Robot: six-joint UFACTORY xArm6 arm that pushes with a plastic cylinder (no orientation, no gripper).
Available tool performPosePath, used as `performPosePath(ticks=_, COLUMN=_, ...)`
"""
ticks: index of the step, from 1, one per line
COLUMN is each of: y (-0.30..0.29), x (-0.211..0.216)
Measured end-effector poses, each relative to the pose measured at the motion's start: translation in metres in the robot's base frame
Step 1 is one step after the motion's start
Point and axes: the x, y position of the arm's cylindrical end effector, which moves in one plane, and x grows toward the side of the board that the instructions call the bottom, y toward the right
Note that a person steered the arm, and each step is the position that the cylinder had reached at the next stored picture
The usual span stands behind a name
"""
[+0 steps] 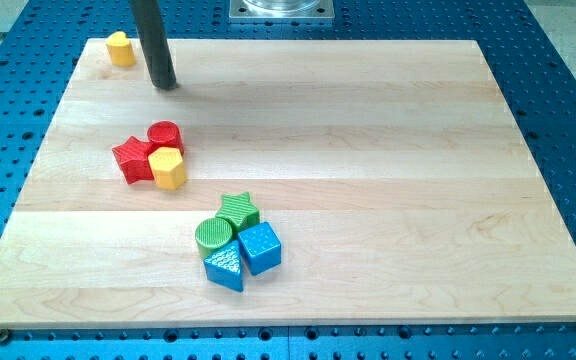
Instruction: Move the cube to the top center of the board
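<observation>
The dark rod came down near the board's point(388, 130) top-left corner, and my tip point(165, 85) rested on the wood just to the view's right of a small yellow block point(120, 48), whose shape I could not quite make out; the rod ended bare, with no fingers to be open or closed. The blue cube point(260, 248) sat well apart from the tip, low on the board and a little left of its middle; it touched a blue triangular block point(226, 268) on its left, a green cylinder point(213, 235) stood at its upper left, and a green star point(238, 210) lay just above it. Between that cluster and the tip, three more blocks huddled together: a red star point(133, 158), a red cylinder point(165, 135) and a yellow hexagonal block point(168, 168).
</observation>
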Motion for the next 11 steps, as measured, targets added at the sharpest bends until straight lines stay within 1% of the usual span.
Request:
performPosePath(ticks=1, y=-0.026, x=0.034)
performPosePath(ticks=3, y=-0.026, x=0.037)
performPosePath(ticks=4, y=-0.027, x=0.05)
performPosePath(ticks=5, y=-0.032, x=0.078)
performPosePath(ticks=7, y=-0.031, x=0.081)
performPosePath(ticks=8, y=-0.05, x=0.106)
performPosePath(ticks=9, y=-0.081, x=0.174)
performPosePath(ticks=10, y=-0.072, x=0.284)
performPosePath(ticks=11, y=0.022, x=0.318)
